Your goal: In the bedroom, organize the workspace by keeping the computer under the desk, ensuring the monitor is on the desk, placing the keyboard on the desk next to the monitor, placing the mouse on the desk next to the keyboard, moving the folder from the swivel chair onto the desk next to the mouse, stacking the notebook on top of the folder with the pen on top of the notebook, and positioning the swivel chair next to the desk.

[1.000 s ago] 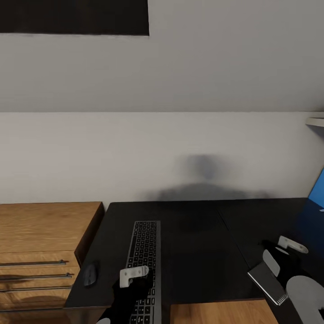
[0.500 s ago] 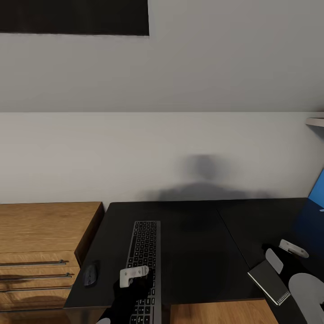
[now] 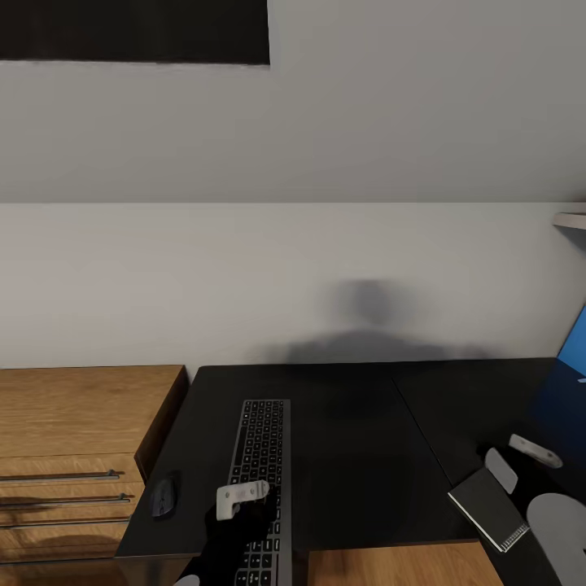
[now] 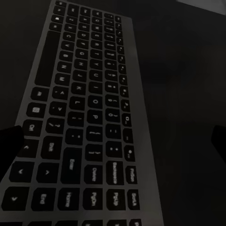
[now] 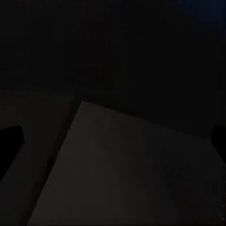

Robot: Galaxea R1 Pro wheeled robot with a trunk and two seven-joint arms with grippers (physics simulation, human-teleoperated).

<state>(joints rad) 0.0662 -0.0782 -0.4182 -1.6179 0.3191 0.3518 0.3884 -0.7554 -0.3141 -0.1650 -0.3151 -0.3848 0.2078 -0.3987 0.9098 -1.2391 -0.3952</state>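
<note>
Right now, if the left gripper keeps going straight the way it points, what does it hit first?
Most likely the keyboard: the left wrist view looks along the fingers straight onto its keys, and in the head view the left gripper sits over its near end on the desk. Exact height is unclear.

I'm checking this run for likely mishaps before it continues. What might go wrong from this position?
The notebook lies at the desk's front edge beside the right gripper; a nudge might tip it off. The left gripper hovers over the keyboard's near end, so lowering carelessly may shove it toward the edge. The mouse sits close to the desk's left edge and could be knocked off.
</note>
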